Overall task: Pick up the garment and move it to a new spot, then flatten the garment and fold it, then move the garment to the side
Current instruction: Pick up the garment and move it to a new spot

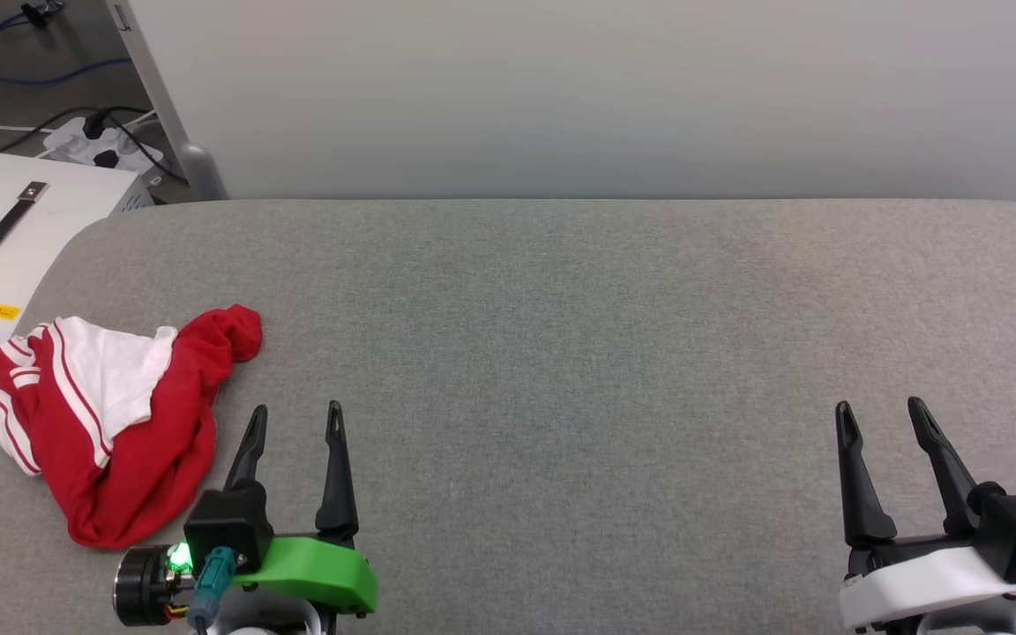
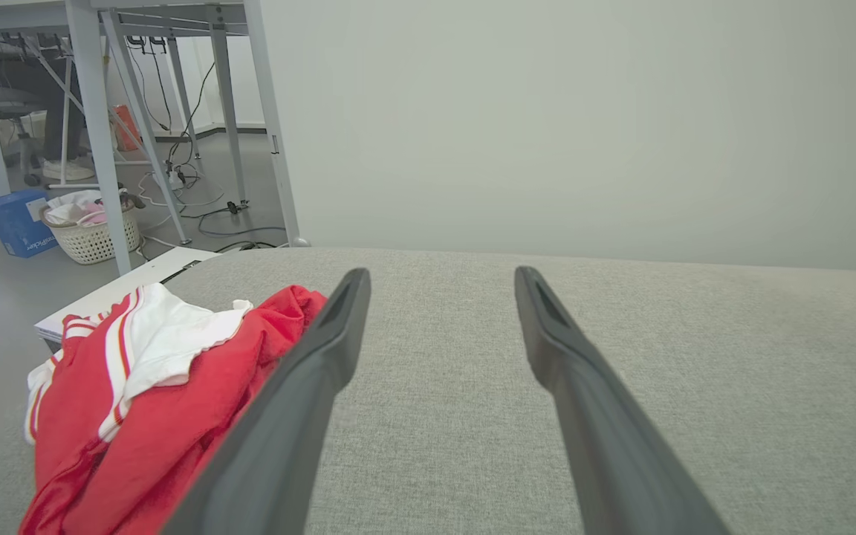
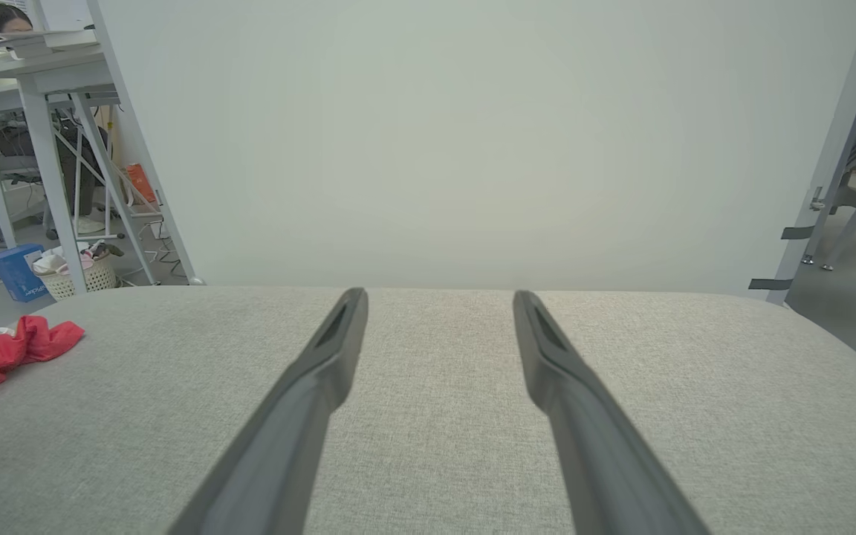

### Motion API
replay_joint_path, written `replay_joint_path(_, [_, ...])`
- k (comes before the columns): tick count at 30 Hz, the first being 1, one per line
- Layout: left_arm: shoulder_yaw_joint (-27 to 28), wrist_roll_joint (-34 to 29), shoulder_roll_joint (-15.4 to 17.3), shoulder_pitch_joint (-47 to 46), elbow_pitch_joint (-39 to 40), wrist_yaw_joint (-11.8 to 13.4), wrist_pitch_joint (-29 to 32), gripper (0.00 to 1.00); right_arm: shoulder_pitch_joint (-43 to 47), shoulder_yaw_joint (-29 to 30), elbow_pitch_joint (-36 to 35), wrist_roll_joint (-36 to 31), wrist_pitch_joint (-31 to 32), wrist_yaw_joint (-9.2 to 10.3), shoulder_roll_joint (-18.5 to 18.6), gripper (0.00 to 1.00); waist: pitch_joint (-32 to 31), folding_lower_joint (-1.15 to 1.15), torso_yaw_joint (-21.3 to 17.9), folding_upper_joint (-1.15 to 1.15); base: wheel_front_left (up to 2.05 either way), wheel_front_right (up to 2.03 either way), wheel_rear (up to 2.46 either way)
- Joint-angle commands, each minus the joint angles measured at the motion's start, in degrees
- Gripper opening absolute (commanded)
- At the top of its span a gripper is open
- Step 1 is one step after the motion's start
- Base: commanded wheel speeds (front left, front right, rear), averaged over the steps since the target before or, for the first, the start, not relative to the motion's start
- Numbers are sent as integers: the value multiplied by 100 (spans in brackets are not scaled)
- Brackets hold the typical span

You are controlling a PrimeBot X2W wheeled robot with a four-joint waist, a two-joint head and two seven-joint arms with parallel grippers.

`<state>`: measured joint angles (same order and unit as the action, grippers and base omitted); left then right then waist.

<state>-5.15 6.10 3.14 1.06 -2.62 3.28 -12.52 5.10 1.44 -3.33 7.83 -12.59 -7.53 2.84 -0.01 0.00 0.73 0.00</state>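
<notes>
My left gripper (image 1: 296,408) with fingers apart just beside the crumpled garment (image 1: 129,432), my right gripper (image 1: 878,404) spread too, well apart from it over the grey cushion (image 1: 561,335), from my wrists a laundry basket (image 2: 93,234), a person at a desk (image 3: 3,16)

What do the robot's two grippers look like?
The left gripper has two long black fingers, a green mount, a glowing green light and a teal plug. The right gripper has the same fingers on a white mount, with a teal plug.

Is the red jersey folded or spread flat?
Neither. The garment lies crumpled in a heap on the table, white sleeve bunched on top.
</notes>
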Motion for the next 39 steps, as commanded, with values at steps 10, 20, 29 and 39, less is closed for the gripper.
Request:
replay_joint_path(10, [48, 143, -25, -85, -91, 91, -171, 100, 156, -68, -50, 0, -165, 4, 4, 100, 56, 0, 574, 0, 0, 0, 0])
replay_joint_path(20, [261, 277, -26, -173, -127, 161, -248, 100, 48, -108, -217, -79, -241, 4, 4, 100, 215, 0, 1502, 0, 0, 0, 0])
replay_joint_path(29, [420, 346, -26, -186, -139, 164, -248, 100, -41, -205, -288, -174, -241, 4, 4, 100, 283, 0, 2201, 0, 0, 0, 0])
replay_joint_path(39, [519, 435, -26, -155, -191, 142, -248, 100, -126, -281, -308, -258, -241, 4, 4, 100, 345, 0, 2524, 0, 0, 0, 0])
